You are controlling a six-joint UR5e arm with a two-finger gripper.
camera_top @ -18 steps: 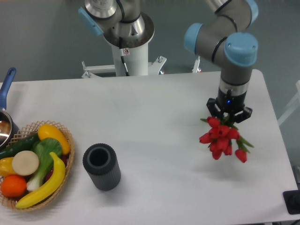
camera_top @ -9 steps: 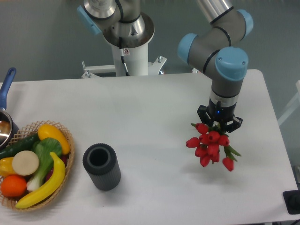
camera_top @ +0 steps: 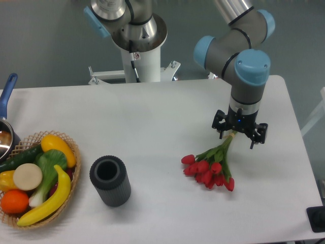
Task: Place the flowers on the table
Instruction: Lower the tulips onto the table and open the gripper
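The flowers (camera_top: 209,170), red tulip buds on green stems, lie flat on the white table (camera_top: 167,117) at the right. The buds point to the lower left and the stem ends reach up under the gripper. My gripper (camera_top: 238,133) hangs well above the stem ends with its fingers (camera_top: 219,125) spread wide, one on each side of the stems. It holds nothing.
A dark ribbed cylinder (camera_top: 110,180) stands upright left of the flowers. A round wicker basket (camera_top: 38,178) of toy fruit and vegetables sits at the left edge. A pot with a blue handle (camera_top: 6,109) is behind it. A second arm's base (camera_top: 137,38) stands at the back.
The flowers hung from the shut gripper above the table. Now they lie on the table, tipped down to the lower left, and the gripper has opened and let them go.
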